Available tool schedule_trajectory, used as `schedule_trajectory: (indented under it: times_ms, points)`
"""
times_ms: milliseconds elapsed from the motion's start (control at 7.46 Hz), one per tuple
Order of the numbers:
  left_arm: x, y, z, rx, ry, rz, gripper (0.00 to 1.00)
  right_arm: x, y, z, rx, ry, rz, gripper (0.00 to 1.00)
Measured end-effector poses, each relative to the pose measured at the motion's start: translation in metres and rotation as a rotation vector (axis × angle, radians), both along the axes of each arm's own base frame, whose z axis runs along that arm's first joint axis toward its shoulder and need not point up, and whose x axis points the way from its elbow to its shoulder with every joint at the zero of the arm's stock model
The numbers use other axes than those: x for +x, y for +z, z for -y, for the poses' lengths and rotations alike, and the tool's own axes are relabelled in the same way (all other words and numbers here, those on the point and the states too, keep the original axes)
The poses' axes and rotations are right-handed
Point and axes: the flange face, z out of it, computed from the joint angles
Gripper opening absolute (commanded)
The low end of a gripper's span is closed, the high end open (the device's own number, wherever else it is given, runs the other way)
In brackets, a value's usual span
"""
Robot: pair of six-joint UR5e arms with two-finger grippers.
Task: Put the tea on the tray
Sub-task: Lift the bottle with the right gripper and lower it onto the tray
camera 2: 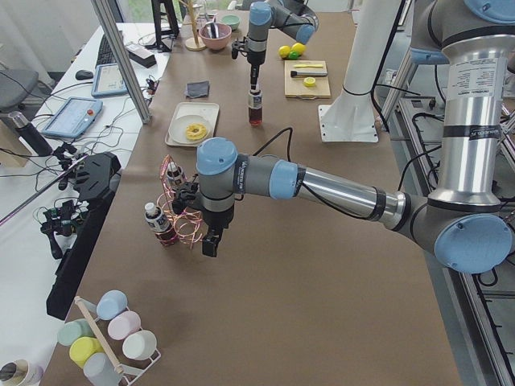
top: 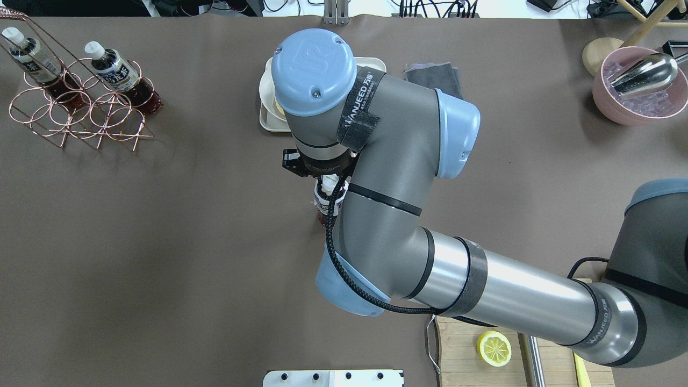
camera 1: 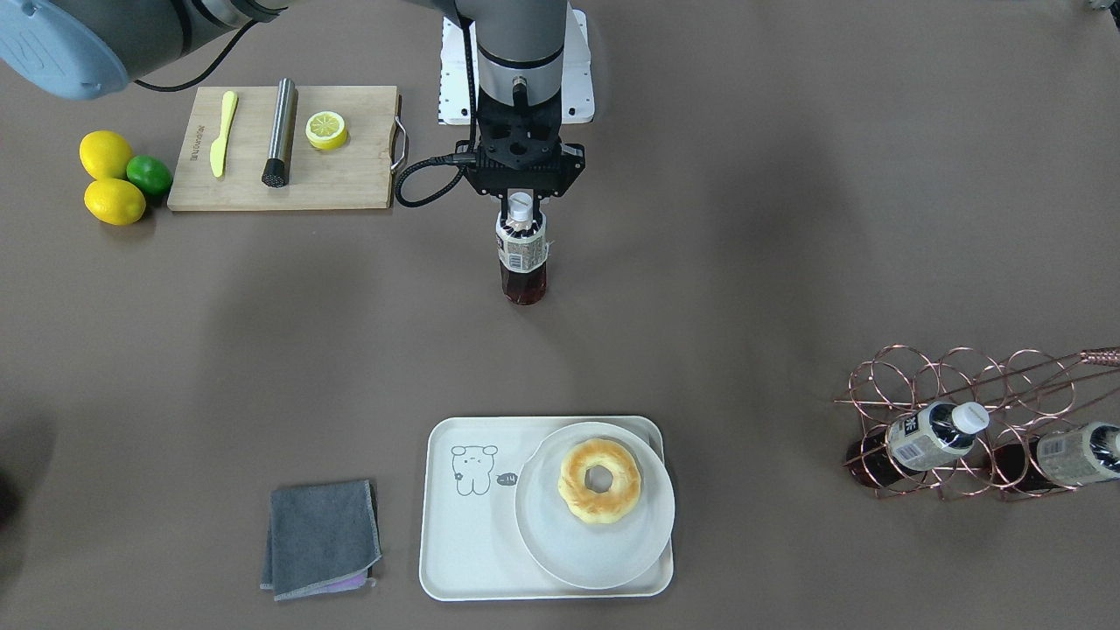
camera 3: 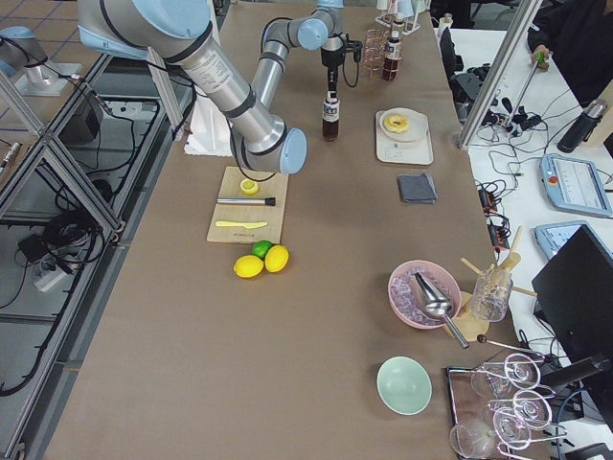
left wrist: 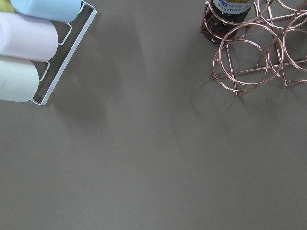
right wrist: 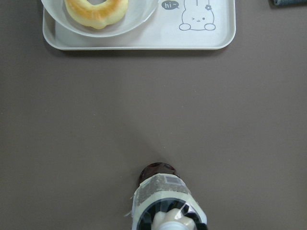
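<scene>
My right gripper (camera 1: 521, 208) looks clamped on the cap of the tea (camera 1: 523, 255), upright mid table (camera 1: 787, 219), well apart from the tray (camera 1: 455, 538); carry and set-down remain, and the left gripper is empty, though I can't tell whether it's open or closed.

Open table lies between the tray (camera 1: 464, 547) and the tea (camera 1: 522, 254). On the tray, a plate (camera 1: 595, 551) with 1 donut (camera 1: 600, 479) covers the half away from the rabbit drawing (camera 1: 473, 470); the drawing's half is bare. A grey cloth (camera 1: 321, 538) lies near the tray, on the drawing's side.
</scene>
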Motion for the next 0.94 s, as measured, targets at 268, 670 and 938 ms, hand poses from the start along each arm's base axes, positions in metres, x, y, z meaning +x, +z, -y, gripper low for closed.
schedule_trajectory:
  times_ms: [268, 670, 938]
  points:
    - [0.0, -0.001, 0.0, 0.001, 0.0, 0.0, 0.97, 0.037, -0.02, 0.032, -0.023, 0.01, 0.027, 0.0]
    - [0.0, -0.002, 0.001, 0.004, 0.0, -0.001, 0.97, 0.103, 0.002, 0.141, -0.055, -0.012, -0.02, 0.0]
    - [0.001, -0.004, 0.005, 0.01, 0.003, 0.0, 0.97, 0.117, 0.033, 0.214, -0.057, -0.008, -0.033, 0.0]
